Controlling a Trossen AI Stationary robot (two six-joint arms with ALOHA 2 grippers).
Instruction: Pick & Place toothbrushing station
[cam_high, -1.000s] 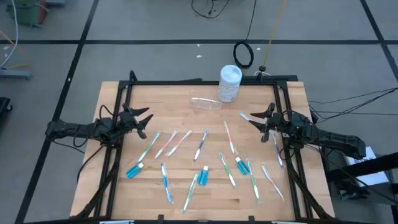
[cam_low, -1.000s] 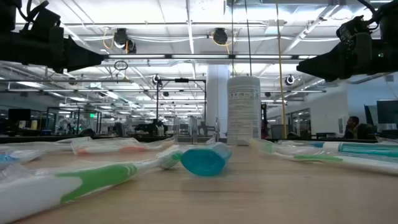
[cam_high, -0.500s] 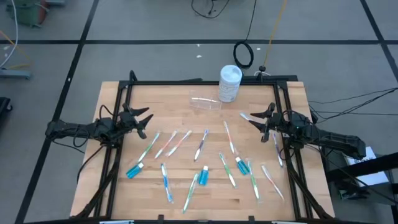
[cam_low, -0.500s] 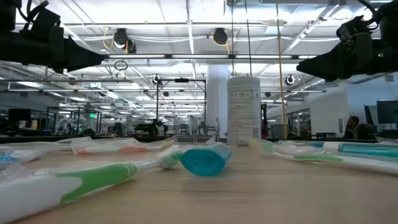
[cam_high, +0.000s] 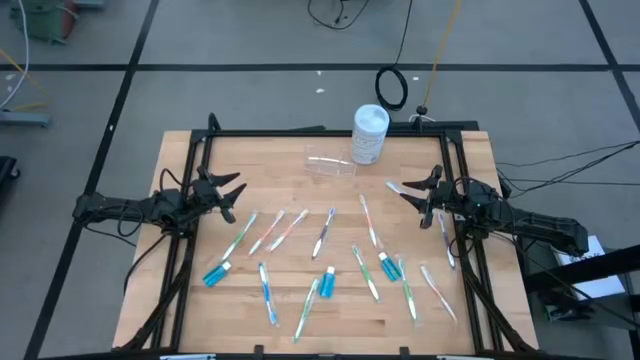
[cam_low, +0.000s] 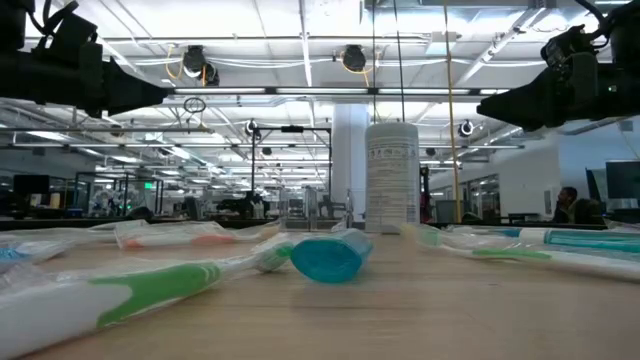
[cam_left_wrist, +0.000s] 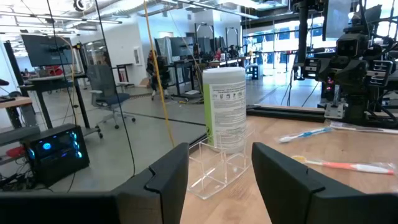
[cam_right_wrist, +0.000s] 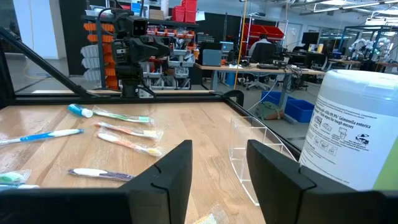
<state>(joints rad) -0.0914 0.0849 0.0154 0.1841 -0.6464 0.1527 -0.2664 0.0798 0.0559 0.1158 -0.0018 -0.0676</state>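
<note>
Toothbrushes (cam_high: 322, 234) lie scattered flat across the middle and lower part of a wooden desk (cam_high: 180, 150), seen from above. Three blue tubes lie among them: one at lower left (cam_high: 216, 272), one low in the centre (cam_high: 326, 283), one to the lower right (cam_high: 388, 266). A clear cup (cam_high: 330, 164) rests near the upper centre of the desk, its open top facing up, just beside a white canister (cam_high: 369, 133) that stands upright at the top edge.

At the left edge of the desk, the left gripper (cam_high: 228, 192) hangs above the wood with its jaws spread and nothing between them. At the right edge, the right gripper (cam_high: 412, 189) mirrors it, jaws also spread and empty. Both point inward toward the centre, well apart from each other. One brush (cam_high: 392, 186) lies just beside the right gripper.

Judging from the layout, the task has barely begun. No brush or tube sits in the cup, and neither arm holds anything. Everything is left to do: each brush and tube probably needs gathering to the cup.
</note>
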